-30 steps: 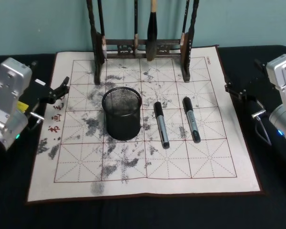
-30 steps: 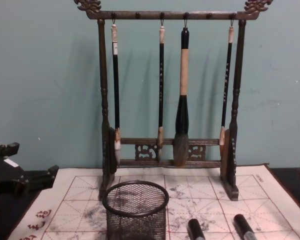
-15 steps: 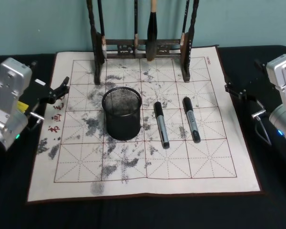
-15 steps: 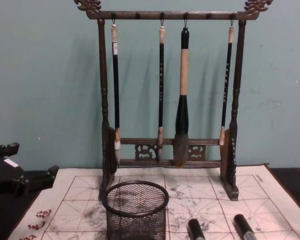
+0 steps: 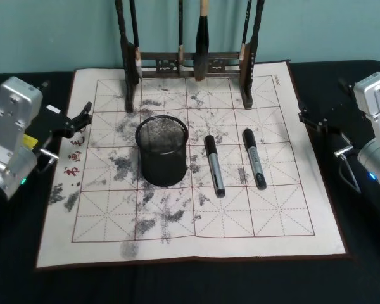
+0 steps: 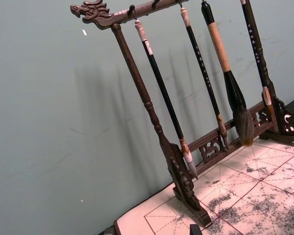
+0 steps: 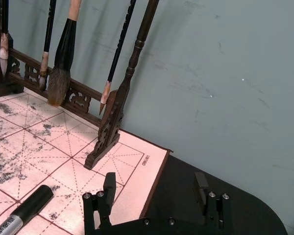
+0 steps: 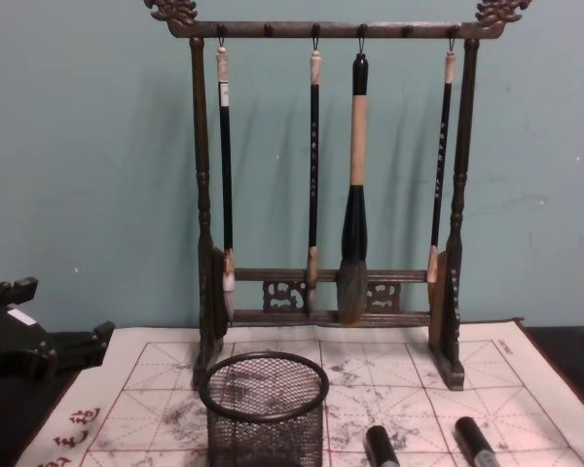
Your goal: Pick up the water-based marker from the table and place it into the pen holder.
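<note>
Nothing has shifted over the last second: both markers lie where they lay and both arms hold the same spots. I judge the pick has not yet begun.

Nearest is bare table (image 5: 177,285), then the ink-stained mat (image 5: 240,234). At mid-mat stands the holder (image 5: 162,158), upright and with no marker in it. At its 3 o'clock lies the left marker (image 5: 214,166), just beside it but apart. The right marker (image 5: 254,158) lies further out the same way, roughly parallel, cap ends toward 12. I cannot tell which one is water-based.

The left gripper (image 5: 85,116) hangs at the mat's 9 o'clock edge with its claw spread and holding nothing, its forearm angled in from the near corner. The right gripper (image 7: 155,188) sits at the 3 o'clock edge, off the mat. Its jaws stand wide apart and hold nothing, and it points toward 9. It is the closer one to the markers, so I would expect it to reach.

The brush rack (image 5: 190,62) stands farthest, at 12.
</note>
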